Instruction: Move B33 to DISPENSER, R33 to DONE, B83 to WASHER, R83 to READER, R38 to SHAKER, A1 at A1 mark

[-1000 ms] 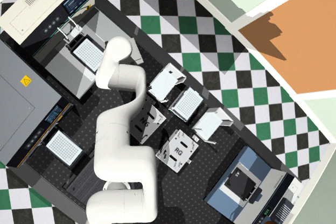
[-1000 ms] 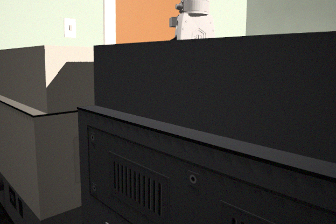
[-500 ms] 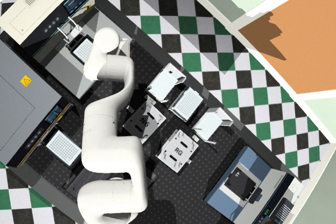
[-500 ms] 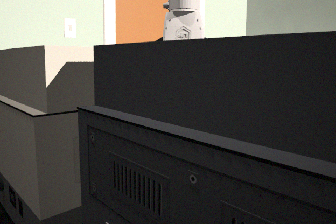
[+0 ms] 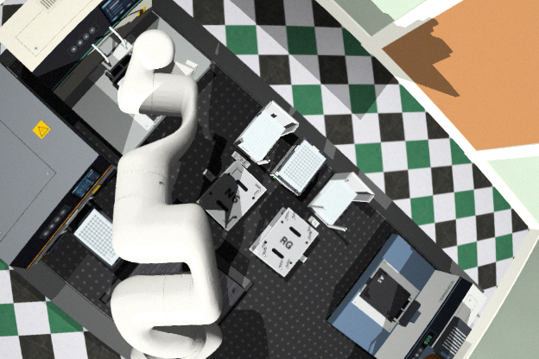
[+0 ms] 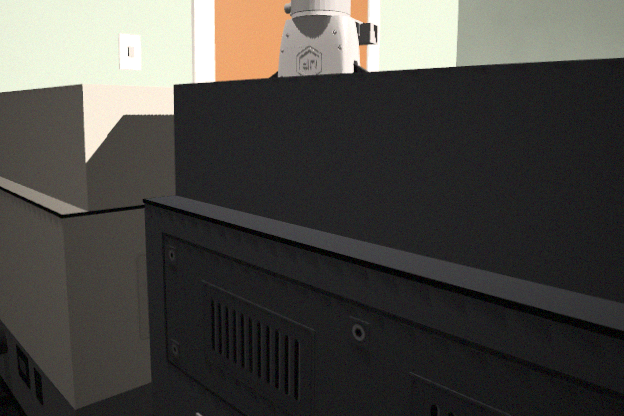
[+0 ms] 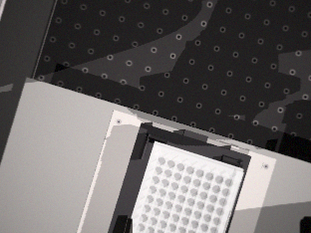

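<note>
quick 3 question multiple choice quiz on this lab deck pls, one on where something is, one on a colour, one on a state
1. Which nest lies nearer the blue instrument?
A. N6
B. RG
C. neither is on the deck

2. What colour are the triangle warning stickers on the housings?
A. yellow
B. red
C. blue

3. What does the wrist view show the plate doing?
A. lying in a dark holder
B. hanging in the gripper
C. leaning on a wall

Answers:
1 B, RG lies closer than N6.
2 A, the sticker is yellow.
3 A, a dark frame rims it.
</note>
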Available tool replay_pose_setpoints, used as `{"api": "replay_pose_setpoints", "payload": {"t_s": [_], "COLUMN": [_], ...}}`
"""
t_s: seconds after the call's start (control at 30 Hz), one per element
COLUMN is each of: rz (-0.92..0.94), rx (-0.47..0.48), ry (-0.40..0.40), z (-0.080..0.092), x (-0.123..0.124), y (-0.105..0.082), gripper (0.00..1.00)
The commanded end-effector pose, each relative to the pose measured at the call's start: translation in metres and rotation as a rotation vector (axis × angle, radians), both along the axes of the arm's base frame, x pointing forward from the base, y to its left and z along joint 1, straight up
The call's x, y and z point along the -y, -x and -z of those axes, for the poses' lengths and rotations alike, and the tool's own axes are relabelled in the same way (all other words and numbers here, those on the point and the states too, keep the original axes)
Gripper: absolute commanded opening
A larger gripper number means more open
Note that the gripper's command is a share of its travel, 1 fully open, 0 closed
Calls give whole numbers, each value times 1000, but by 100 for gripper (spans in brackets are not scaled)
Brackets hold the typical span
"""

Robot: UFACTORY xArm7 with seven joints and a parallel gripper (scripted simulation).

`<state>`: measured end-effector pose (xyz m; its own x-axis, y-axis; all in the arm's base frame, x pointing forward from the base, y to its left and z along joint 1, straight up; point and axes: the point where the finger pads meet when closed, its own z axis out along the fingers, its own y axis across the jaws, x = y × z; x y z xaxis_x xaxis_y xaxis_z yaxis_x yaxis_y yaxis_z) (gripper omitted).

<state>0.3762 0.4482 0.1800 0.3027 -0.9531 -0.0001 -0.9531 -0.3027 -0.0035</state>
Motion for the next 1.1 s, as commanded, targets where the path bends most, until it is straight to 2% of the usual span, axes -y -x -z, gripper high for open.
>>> {"api": "replay_pose_setpoints", "payload": {"t_s": [0.0, 0.2, 1.07], "rz": [85, 294, 294], "rx": [2, 2, 2], "ry": [2, 0, 0], "z": [-2, -2, -2], "x": [-13, -33, -35], "y": [0, -1, -1], "gripper": [100, 100, 100]}}
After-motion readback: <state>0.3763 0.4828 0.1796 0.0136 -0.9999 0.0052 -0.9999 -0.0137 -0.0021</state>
